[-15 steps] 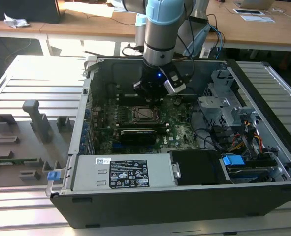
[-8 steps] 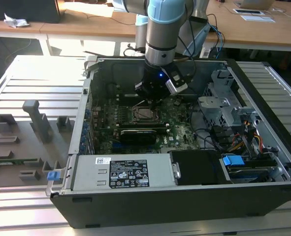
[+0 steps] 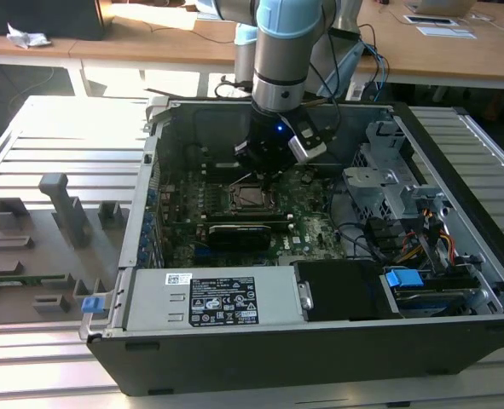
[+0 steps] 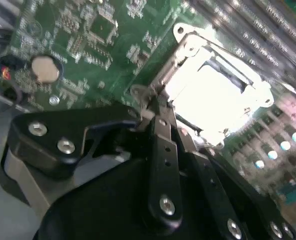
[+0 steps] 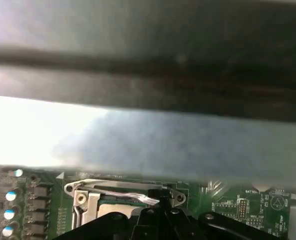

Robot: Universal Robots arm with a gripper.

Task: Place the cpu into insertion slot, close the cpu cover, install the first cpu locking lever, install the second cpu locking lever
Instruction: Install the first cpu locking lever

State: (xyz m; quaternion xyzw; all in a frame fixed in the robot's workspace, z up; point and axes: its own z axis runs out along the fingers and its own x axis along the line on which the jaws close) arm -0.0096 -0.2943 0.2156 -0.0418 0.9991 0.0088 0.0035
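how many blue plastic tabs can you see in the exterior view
2: one blue tab outside the case's front corner on the exterior view's left, another blue tab on the drive bay at right. Others may be hidden.

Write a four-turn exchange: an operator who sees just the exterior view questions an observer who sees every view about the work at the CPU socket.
Operator: The arm crowds the insertion slot. Is the cover down?
Observer: Yes. In the second wrist view the cpu cover lies flat, framing a bright centre.
Operator: Where exactly is the gripper?
Observer: In the first wrist view its tip sits at the end of a thin silver lever beside the cover.
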